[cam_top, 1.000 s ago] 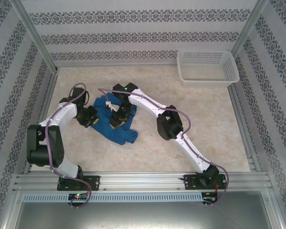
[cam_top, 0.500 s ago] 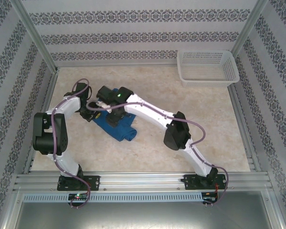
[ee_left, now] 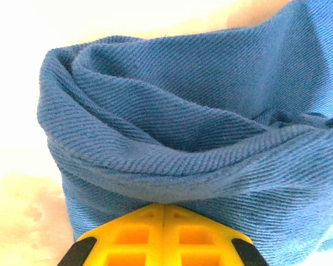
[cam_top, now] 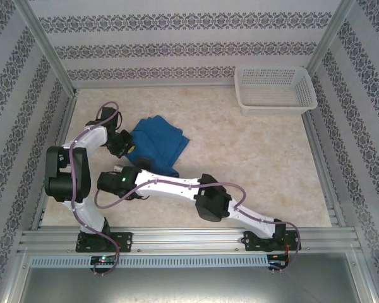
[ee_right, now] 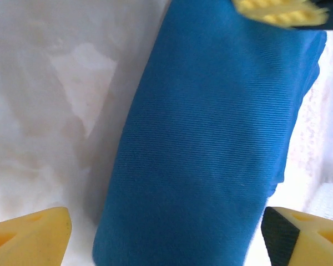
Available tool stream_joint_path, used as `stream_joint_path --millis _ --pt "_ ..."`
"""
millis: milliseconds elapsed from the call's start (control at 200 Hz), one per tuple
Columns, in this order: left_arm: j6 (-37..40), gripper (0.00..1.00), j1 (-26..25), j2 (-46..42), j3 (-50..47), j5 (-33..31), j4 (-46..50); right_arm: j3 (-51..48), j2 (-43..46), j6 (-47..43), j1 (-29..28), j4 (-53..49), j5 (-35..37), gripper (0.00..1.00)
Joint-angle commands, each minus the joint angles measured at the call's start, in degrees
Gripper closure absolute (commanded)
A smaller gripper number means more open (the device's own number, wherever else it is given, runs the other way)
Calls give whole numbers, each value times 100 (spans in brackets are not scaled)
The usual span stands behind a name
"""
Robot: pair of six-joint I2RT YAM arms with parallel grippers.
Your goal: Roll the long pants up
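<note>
At the left, the left gripper, fingers pressed together, noses against the folded edge of the long pants, blue folded layers lying just to its right; whether any cloth is pinched cannot be told. The right gripper, fingers spread wide, faces the pants from the near side, their length running away from it. Pale counter stretches right to the white basket, which sits well apart, so rolling room looks ample.

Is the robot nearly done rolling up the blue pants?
No. The pants lie folded in broad, mostly flat layers, with folds showing in the left wrist view. The left jaws sit shut at their edge, and the right jaws hang open near them. What's left is folding and rolling them up.
</note>
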State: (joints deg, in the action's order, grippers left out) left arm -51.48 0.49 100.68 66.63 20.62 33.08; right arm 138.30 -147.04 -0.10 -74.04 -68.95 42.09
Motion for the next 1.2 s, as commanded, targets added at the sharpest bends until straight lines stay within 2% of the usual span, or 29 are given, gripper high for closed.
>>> stream_joint_path --millis 0,225,375,580,764,854,884,934,954,1194 --pt "-39 100 -4 36 81 25 -198 282 -337 158 60 -466 888 9" --pt "-47 100 -5 -54 59 43 -192 342 -807 464 251 -701 1625 3" --pt "-39 100 -5 -82 91 39 -156 -64 -793 325 447 -197 2056 2" --pt "16 100 1 -102 183 -11 -46 -469 -776 -207 744 551 2059 7" --pt "33 100 10 -101 203 -37 -1 -671 -642 -463 986 967 1537 29" --pt "48 100 18 -85 218 -56 38 -748 -565 -540 1090 1068 1361 46" --pt "55 100 17 -84 228 -59 39 -795 -532 -594 1125 1120 1298 57" --pt "58 100 22 -84 236 -68 46 -861 -467 -650 1169 1216 1259 91" --pt "53 100 21 -84 241 -72 49 -878 -445 -674 1187 1237 1250 100" --pt "75 100 38 -58 320 -101 109 -958 -30 -754 1296 1138 822 100"
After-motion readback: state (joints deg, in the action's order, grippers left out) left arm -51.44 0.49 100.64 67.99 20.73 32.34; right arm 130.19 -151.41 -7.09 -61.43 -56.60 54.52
